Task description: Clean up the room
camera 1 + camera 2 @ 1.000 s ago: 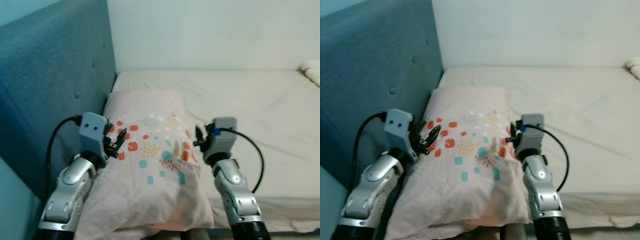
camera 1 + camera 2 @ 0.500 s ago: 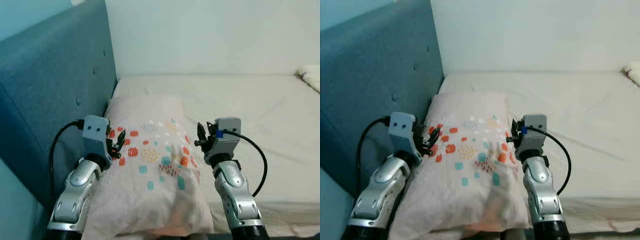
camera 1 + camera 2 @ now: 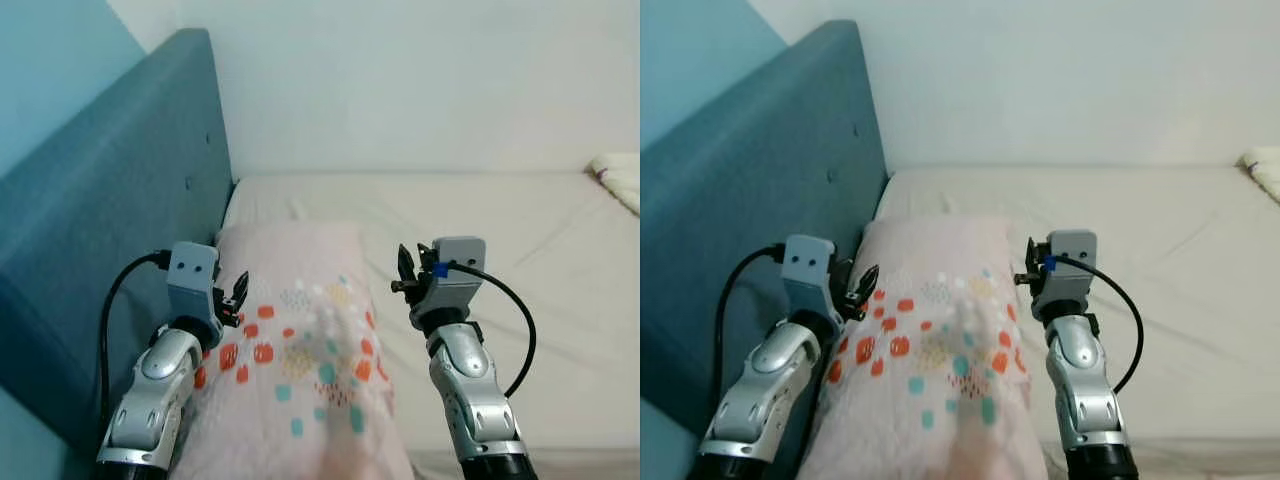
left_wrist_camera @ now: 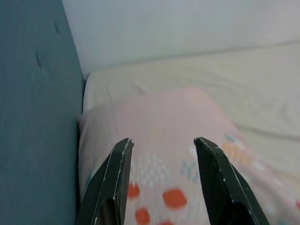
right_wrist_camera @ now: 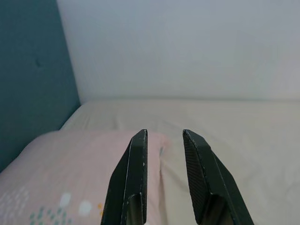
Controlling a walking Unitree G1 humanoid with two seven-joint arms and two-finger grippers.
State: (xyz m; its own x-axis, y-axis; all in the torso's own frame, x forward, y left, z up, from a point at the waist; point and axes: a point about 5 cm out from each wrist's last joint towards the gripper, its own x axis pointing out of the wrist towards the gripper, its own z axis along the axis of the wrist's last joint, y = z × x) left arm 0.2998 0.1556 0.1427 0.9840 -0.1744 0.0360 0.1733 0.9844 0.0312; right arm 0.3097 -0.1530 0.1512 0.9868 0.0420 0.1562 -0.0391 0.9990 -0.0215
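I have a bed (image 3: 500,220) in front of me, covered with a plain cream sheet, and a padded teal headboard (image 3: 110,250) running along my left side up to a pale wall. A pink pillow (image 3: 300,370) printed with orange, teal and white spots lies lengthwise on the mattress, its long left edge pressed against the headboard and its far end short of the wall. At the far right edge of the bed I can see a bit of white fabric (image 3: 620,175); I cannot tell what it is.

My left gripper (image 3: 236,297) is raised over the pillow's left edge, close to the headboard. From the left wrist view its two black fingers (image 4: 117,183) stand well apart with nothing between them, and the pillow's spotted surface lies beneath them; I cannot tell whether the tips touch the cloth.

My right gripper (image 3: 403,272) is raised at the pillow's right edge, above the line where pillow meets sheet. From the right wrist view its fingers (image 5: 133,178) are parted by a moderate gap, narrower than on the left, and they grip nothing. Past them I see the pillow's far right corner and the bare sheet beside it.

A black cable loops from each wrist housing. The pillow sits between the two arms, neither set of fingers closed on it.
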